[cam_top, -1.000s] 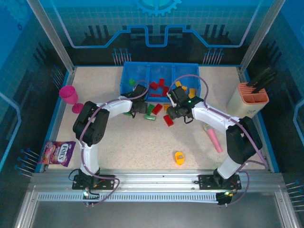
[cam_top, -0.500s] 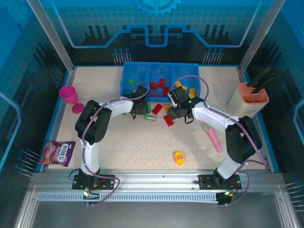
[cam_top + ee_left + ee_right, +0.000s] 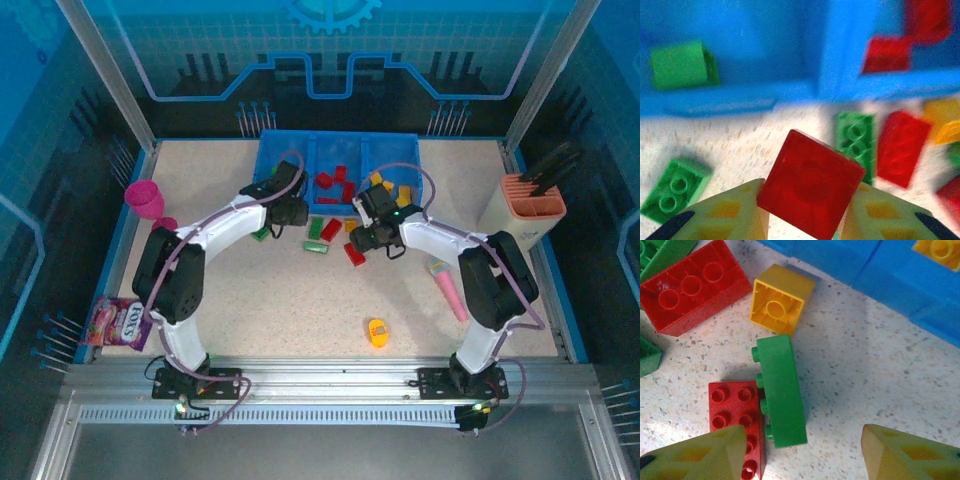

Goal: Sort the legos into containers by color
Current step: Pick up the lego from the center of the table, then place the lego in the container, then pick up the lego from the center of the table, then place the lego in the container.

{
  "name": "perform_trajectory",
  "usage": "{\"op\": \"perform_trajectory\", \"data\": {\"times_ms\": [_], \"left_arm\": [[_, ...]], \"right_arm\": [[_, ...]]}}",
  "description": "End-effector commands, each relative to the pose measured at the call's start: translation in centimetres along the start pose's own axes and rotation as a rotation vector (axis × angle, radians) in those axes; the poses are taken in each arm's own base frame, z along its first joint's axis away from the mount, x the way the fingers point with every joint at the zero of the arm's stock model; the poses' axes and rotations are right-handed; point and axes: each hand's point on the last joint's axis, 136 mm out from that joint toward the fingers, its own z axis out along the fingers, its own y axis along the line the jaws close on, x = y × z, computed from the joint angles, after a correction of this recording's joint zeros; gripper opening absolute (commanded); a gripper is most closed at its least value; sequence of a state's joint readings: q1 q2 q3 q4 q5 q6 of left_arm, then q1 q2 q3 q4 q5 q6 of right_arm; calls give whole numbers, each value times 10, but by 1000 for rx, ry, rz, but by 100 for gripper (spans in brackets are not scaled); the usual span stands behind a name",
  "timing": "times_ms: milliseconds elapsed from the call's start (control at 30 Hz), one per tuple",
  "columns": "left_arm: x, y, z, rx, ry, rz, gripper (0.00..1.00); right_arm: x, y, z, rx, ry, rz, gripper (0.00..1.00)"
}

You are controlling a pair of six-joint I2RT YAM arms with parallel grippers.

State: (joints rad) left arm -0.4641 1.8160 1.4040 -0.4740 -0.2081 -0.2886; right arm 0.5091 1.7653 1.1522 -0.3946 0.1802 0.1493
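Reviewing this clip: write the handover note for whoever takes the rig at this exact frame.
Left tool: shut on a red lego, held just short of the blue tray.
Right tool: open above a green lego lying on its side beside a second red lego.
Done: the tray holds a green brick in the left compartment, red bricks in the middle and yellow bricks on the right.
Left to do: drop the held red in the middle, then sort the loose bricks on the table.
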Motion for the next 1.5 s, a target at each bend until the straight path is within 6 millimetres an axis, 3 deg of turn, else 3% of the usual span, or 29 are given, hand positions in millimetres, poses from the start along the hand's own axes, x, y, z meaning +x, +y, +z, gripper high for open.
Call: {"op": "perform_trajectory", "data": {"times_ms": [0,200,333,667,800,933,1133,1300,1467], "left_arm": [[-27,-31,-30,81,-56,32,35],[-67,-70,-29,126,-140,82,36],[-82,-88,-10,147,-156,103,36],[-103,-101,42,131,-174,114,38],[-105,-109,61,137,-149,120,40],[-102,-109,76,123,-126,117,44],[-101,-108,77,120,-126,110,56],[-110,-109,64,132,-159,111,61],[-126,-114,30,173,-216,114,62]], "right_arm": [[-17,4,6,-42,-39,2,64],[-18,6,19,-46,-27,-7,63],[-17,6,29,-46,-19,-3,59],[-12,9,45,-62,11,25,40],[-9,7,43,-58,18,28,32],[-5,3,34,-46,19,31,28],[-8,3,5,-62,-17,44,26],[-12,4,-23,-62,-50,37,25],[-24,6,-54,-55,-103,9,25]]}}
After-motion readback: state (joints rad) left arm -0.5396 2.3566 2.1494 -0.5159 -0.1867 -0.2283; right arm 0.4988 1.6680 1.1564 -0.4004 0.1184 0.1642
